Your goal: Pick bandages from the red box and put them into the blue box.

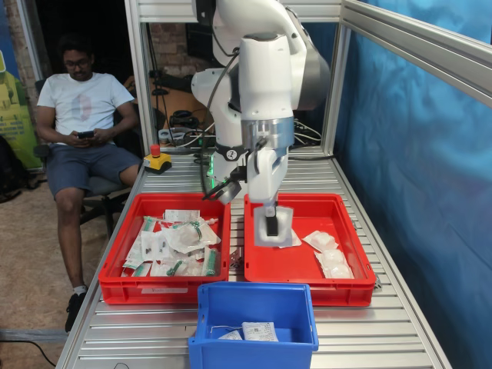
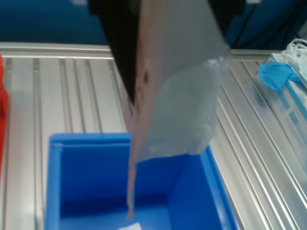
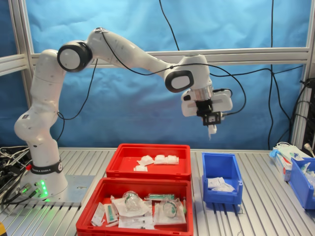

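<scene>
White Franka arm w/ jointed glossy shells (image 3: 118, 49) reaches out high over slatted aluminium bench (image 3: 266, 211). Two shallow wide red plastic crates side by side: one w/ jumble of green-marked packets (image 3: 135, 206), the other, the red box (image 3: 147, 169), w/ a few plain white pouches (image 3: 157, 160) left in it.

Bright blue rectangular plastic crate, thick rim, deeper + narrower = the blue box (image 3: 221, 179). Couple of pouches already lie on its floor.

Gripper (image 3: 210, 129) fingers pinched tight on top edge of one white squarish sealed bandage pouch (image 2: 177, 96), which hangs down limp. In second exterior view it is held well above the blue box, roughly over its near-arm edge. Wrist view agrees: pouch dangles w/ blue interior below.

Step in hand, my read: carry + drop. To do well: centre pouch over the opening, lower closer to rim before letting go. Pouch is light, flat-edged, puffy middle, so may flutter or catch the rim if dropped from height.

Textures: crates smooth moulded plastic; pouch matte paper one face, crinkly clear film the other; bench ribbed metal.
</scene>
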You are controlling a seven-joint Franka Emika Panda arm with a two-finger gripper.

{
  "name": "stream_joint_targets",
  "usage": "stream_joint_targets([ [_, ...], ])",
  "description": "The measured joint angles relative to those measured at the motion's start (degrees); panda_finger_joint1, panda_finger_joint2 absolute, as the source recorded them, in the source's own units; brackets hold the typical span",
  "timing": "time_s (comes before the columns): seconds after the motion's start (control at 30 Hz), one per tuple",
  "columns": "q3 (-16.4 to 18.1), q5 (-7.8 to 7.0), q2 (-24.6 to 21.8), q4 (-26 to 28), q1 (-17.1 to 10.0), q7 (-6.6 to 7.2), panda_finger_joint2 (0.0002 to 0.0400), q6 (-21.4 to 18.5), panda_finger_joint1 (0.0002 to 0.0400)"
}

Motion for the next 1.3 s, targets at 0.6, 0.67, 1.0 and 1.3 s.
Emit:
stream_joint_targets([
  [0.6,-0.3,0.0,7.2,8.4,-3.0,0.0,0.0057,0.0,0.0057],
  [0.67,-0.3,0.0,7.2,8.6,-3.0,0.0,0.0057,0.0,0.0057],
  [1.0,-0.3,0.0,7.3,9.4,-3.0,0.0,0.0057,0.2,0.0057],
  [1.3,-1.1,0.0,7.3,9.4,-3.0,-0.72,0.0057,0.3,0.0057],
])
